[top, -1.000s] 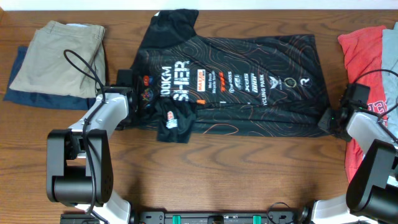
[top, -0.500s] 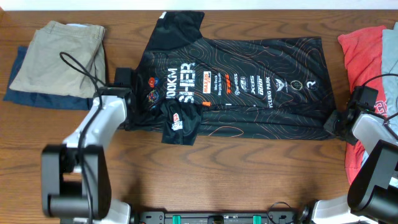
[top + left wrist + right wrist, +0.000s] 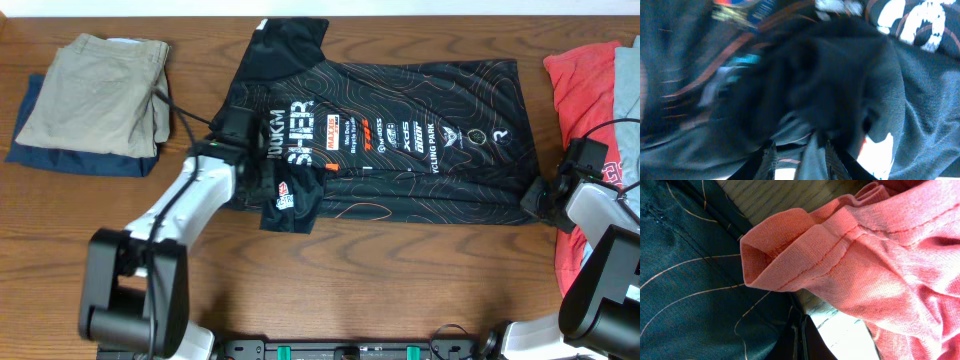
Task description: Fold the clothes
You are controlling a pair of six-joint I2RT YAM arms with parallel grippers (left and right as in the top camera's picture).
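Leftward, the left gripper (image 3: 238,140) has travelled right from the garment's left edge and now sits over its printed chest; the jersey (image 3: 420,170) and the right gripper (image 3: 535,198) hold the places they had half a second ago. On the near side, bare table (image 3: 380,280) lies between the arm bases and the garment. The jersey lies flat across the middle of the table, long axis left to right, shoulder end left and hem end right, with its near sleeve (image 3: 288,198) folded in over the body just right of the left gripper. Left jaws: the wrist view is blurred, showing two fingertips with dark bunched cloth directly beyond them; whether they grip it cannot be told. Right jaws: they appear pressed together on the jersey's near right hem corner, dark cloth running into them. Judgement: the left arm is nearer the shoulder end, the right arm nearer the hem, so any fold along the long axis carries one end toward the other. Farther back, the far sleeve (image 3: 285,45) still lies spread out. Khaki trousers (image 3: 95,95) rest on a navy garment (image 3: 35,150) far left; a red garment (image 3: 585,85) lies far right, touching the right gripper's side.
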